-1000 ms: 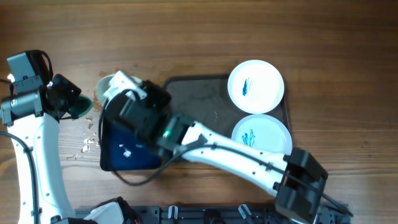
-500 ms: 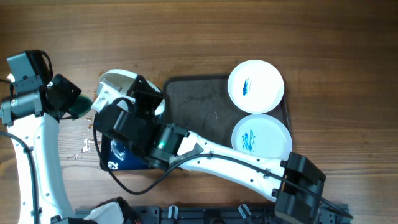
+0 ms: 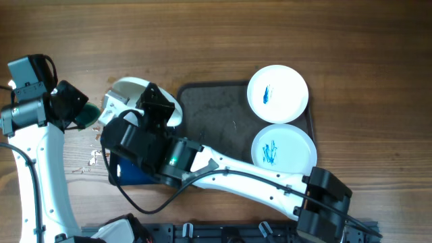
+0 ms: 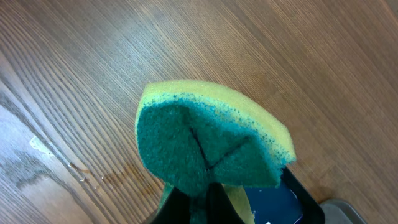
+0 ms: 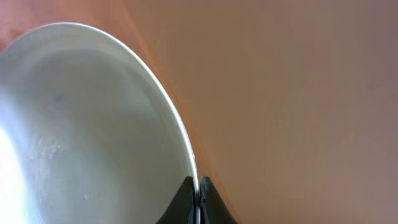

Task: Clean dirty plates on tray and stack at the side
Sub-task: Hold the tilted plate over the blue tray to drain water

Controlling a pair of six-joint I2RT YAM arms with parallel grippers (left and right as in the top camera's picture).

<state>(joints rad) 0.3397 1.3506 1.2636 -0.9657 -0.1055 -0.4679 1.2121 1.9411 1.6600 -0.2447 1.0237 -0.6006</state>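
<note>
Right fingers (image 5: 182, 204) pinched on the rim of a small round white plate (image 5: 93, 124); no marks on the face in view. Left fingers (image 4: 186, 208) clamped on a yellow-and-green sponge (image 4: 205, 137), green side folded toward the camera.

Overhead: a smaller dark blue rectangular tray (image 3: 131, 174) is nearest, mostly under the right arm (image 3: 243, 172). Beyond it, the held plate (image 3: 128, 91) is off the large dark grey-brown rectangular tray (image 3: 216, 111), just beside its left end. It's held up clear of the wooden counter (image 3: 202, 34). Sponge is held over the counter just left of that plate.

On the big tray's right end: two more white plates, both blue-scribbled, near one (image 3: 283, 150) and far one (image 3: 277, 93), rims touching or nearly.
</note>
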